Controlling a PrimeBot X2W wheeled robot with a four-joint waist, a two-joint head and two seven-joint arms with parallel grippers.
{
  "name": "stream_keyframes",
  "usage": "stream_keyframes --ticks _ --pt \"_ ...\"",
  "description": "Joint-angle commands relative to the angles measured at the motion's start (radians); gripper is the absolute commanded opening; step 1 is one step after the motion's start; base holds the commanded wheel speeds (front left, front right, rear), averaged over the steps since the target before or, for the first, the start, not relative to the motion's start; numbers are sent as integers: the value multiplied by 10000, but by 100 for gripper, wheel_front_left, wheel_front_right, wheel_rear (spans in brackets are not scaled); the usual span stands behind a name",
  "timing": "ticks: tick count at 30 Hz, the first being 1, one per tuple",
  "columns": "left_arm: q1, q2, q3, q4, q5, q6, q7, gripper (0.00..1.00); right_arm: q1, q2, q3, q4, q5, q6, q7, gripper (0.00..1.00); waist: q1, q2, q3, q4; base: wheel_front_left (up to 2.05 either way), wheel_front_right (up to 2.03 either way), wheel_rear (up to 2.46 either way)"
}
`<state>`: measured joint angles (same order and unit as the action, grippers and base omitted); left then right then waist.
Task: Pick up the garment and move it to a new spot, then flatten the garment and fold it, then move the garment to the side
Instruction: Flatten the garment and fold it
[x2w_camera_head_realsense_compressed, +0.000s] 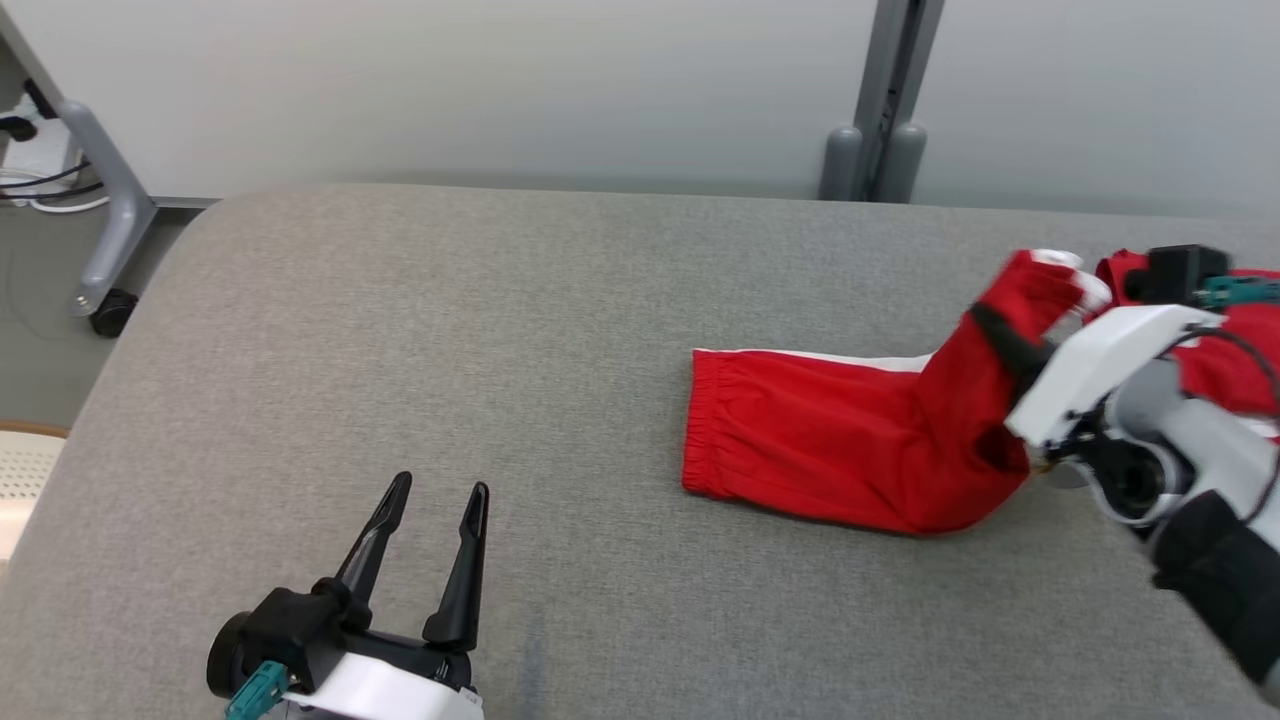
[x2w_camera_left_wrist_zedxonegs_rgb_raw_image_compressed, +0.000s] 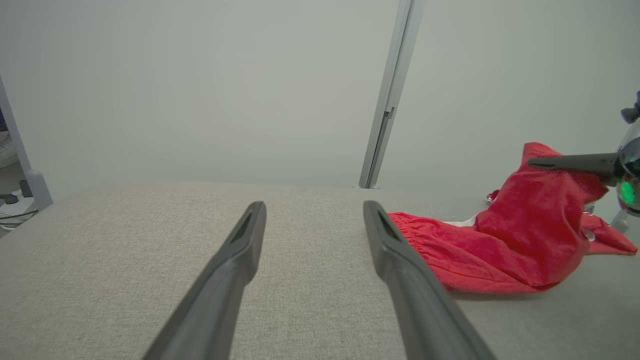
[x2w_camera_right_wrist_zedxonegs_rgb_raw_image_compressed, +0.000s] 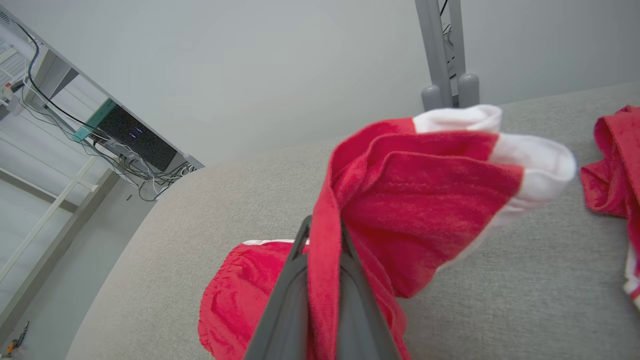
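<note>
Garment (x2w_camera_head_realsense_compressed: 830, 450) lies on table (x2w_camera_head_realsense_compressed: 400, 330) R side, long axis L–R. R gripper (x2w_camera_right_wrist_zedxonegs_rgb_raw_image_compressed: 324, 240) jaws narrow, pinching its raised R end. L gripper (x2w_camera_head_realsense_compressed: 440, 487) wide, empty, well apart at near L; R arm nearer.

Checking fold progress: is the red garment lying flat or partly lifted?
Partly lifted: the right gripper pinches one end of the garment above the table; the elastic end lies on it.
</note>
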<state>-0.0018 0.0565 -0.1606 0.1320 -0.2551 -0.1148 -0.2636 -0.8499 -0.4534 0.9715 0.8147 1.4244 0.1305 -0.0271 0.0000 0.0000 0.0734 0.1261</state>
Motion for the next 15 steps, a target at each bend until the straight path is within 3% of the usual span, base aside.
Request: stream_keyframes --ticks 1,7,8,15 --pt "-80 26 48 91 64 -62 -7 100 -14 298 40 -111 119 5 191 0 0 0 -131 187 0 0 0" --pt "-185 -5 0 333 127 -112 -7 100 -179 1424 112 224 429 5 483 0 0 0 -195 615 0 0 0" --pt "-249 -9 -18 390 136 -127 -7 100 -252 1831 93 543 530 5 554 0 0 0 -162 776 0 0 0" --pt "-435 -26 -75 584 162 -147 -7 100 -514 2941 246 1944 616 5 892 0 0 0 42 1266 0 0 0"
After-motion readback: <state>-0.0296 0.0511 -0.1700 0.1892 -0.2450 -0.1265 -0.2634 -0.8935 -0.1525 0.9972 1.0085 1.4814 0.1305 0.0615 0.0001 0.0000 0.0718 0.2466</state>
